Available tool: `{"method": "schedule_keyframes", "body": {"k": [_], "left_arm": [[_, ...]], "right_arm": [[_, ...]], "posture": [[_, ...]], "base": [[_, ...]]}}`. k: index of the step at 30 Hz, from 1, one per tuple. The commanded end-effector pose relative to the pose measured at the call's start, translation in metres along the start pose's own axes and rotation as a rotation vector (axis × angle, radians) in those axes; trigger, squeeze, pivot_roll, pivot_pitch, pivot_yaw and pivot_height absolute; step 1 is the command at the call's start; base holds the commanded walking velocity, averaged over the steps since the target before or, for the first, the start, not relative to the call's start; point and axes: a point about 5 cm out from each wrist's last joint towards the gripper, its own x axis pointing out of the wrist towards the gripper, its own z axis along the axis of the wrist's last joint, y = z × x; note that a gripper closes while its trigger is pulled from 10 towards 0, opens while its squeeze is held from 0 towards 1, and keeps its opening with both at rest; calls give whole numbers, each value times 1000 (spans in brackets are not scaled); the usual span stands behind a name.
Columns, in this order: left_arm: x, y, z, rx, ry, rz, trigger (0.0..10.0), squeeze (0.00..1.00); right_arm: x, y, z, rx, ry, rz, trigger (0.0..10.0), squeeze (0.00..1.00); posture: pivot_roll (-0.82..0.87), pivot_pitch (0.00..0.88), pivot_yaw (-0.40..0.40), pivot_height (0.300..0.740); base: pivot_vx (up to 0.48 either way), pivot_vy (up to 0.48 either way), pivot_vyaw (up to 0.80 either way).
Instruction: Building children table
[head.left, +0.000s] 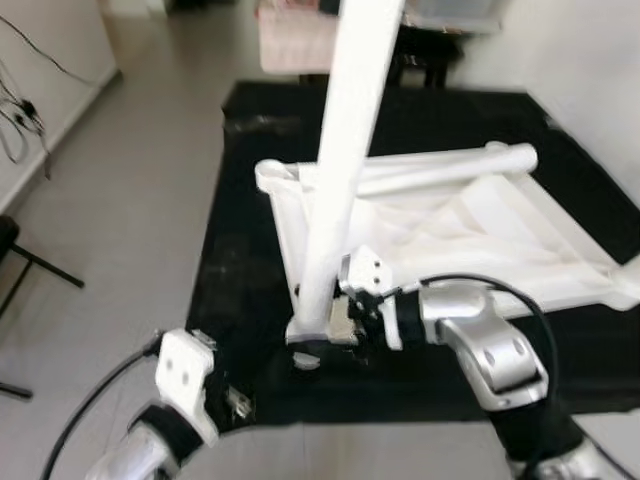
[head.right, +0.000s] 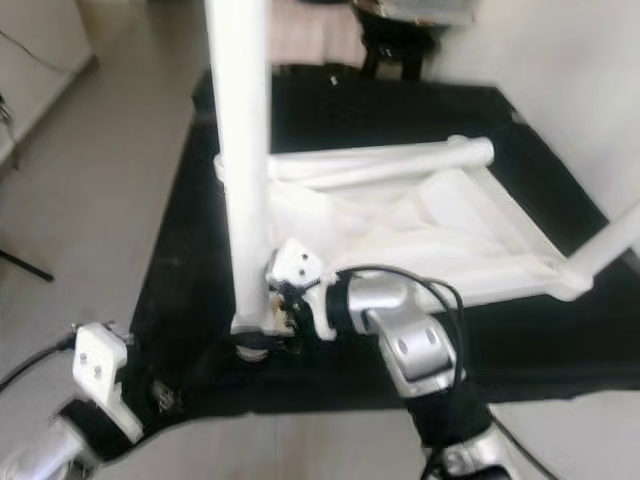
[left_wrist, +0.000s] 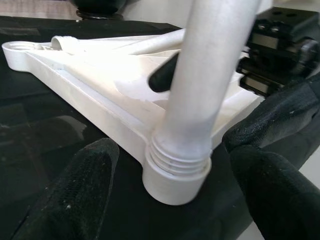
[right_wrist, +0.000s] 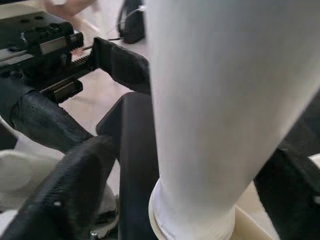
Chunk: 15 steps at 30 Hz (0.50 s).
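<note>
- Right gripper (head.left: 335, 330) is open low around the white table leg (head.left: 345, 150), its two black fingers either side of the tube just above the threaded foot.
- Left gripper (left_wrist: 170, 200) hangs spread wide just beside the same joint, one finger (left_wrist: 75, 195) on each side of the corner socket (left_wrist: 175, 175) and touching nothing.
- From where I stand the leg looks like hollow plastic: light, stiff and smooth, so likely to slip or twist in a loose grip. Low down near the threads seems the sensible place to hold it, since the long upper part would lever hard against the joint.
- Its bottom end sits in the socket with a few thread ridges showing, so I'd judge it not fully screwed home.
- Beyond it the white table top (head.left: 470, 240) lies upside down on a black mat (head.left: 240, 260), one loose leg (head.left: 450, 165) lying across its far side and another sticking out at the right corner.
- Pale floor (head.left: 120, 200) surrounds the mat.
</note>
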Motion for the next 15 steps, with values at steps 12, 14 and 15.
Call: {"method": "schedule_keyframes", "body": {"k": [12,14,15], "left_arm": [[-4,-8,0,-44,-6,-6,10000,0],[-4,-9,0,-51,-7,-12,10000,0],[-4,-9,1,-54,-7,-15,10000,0]], "right_arm": [[23,-19,0,21,-33,99,0,0],[18,-23,-2,24,-40,96,0,0],[15,-24,-3,27,-41,91,0,0]], "posture": [[-45,119,-81,740],[-51,125,-80,740],[-53,126,-79,740]], "base": [[0,0,0],[0,0,0],[0,0,0]]}}
